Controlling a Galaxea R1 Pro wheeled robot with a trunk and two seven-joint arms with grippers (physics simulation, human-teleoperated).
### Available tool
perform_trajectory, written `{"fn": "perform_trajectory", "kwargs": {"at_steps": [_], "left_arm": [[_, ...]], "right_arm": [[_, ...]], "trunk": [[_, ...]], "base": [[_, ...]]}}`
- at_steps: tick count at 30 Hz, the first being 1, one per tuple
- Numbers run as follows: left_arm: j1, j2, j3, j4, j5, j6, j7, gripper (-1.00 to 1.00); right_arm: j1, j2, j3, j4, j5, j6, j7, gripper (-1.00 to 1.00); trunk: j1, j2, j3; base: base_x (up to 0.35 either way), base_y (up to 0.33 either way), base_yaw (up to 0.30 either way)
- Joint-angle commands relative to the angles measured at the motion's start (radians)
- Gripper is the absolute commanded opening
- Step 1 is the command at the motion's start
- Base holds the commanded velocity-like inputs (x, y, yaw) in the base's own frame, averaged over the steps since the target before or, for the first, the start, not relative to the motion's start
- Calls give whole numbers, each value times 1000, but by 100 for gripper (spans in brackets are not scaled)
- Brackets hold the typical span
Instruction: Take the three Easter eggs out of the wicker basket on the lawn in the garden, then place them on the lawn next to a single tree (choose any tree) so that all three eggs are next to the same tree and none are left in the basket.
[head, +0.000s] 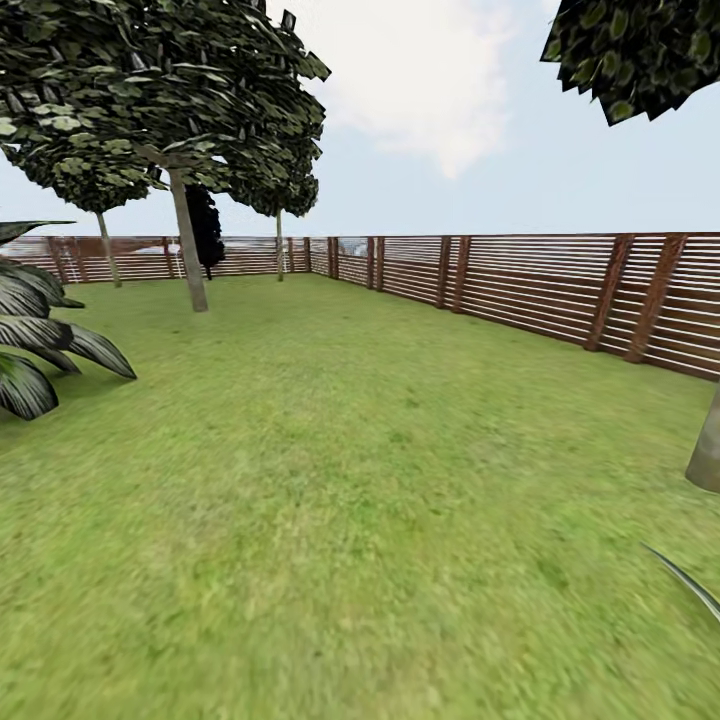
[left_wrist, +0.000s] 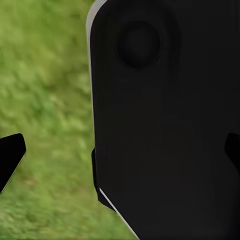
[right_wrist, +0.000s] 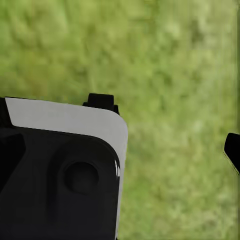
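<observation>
While the lawn (right_wrist: 180, 75) lies under the right gripper (right_wrist: 120, 145), its wide-apart fingers (right_wrist: 232, 150) hold nothing; the left gripper's (left_wrist: 120, 150) look apart and empty too.

mottled green lawn (head: 340, 520) (fenced) reaches a thin-trunked tree (head: 188, 250).

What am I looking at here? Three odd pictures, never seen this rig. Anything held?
These are simulator renders from a wheeled two-armed robot. The head camera looks across a lawn enclosed by a slatted brown fence, with a thin-trunked tree standing far back on the left. The other two pictures come from cameras on the wrists, pointing down at grass past dark parts of the robot's body. In each, dark fingertips sit at the edges with only grass and the robot's own body between, so both grippers look open and empty. No eggs or basket are in sight.
</observation>
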Motion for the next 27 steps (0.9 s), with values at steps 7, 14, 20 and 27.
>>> {"fn": "perform_trajectory", "kwargs": {"at_steps": [7, 14, 20, 27], "left_arm": [[1, 0, 0, -2, -1, -1, -1, 100], [1, 0, 0, -1, -1, -1, -1, 100], [1, 0, 0, -2, -1, -1, -1, 100], [1, 0, 0, -2, -1, -1, -1, 100]], "right_arm": [[-2, 0, 0, 4, 10, -6, -1, 100], [-2, 0, 0, 4, 10, -6, -1, 100], [-2, 0, 0, 4, 10, -6, -1, 100], [-2, 0, 1, 4, 10, -6, -1, 100]], "trunk": [[1, 0, -1], [1, 0, -1], [1, 0, -1], [1, 0, -1]], "base": [[337, 0, 0], [337, 0, 0], [337, 0, 0], [337, 0, 0]]}}
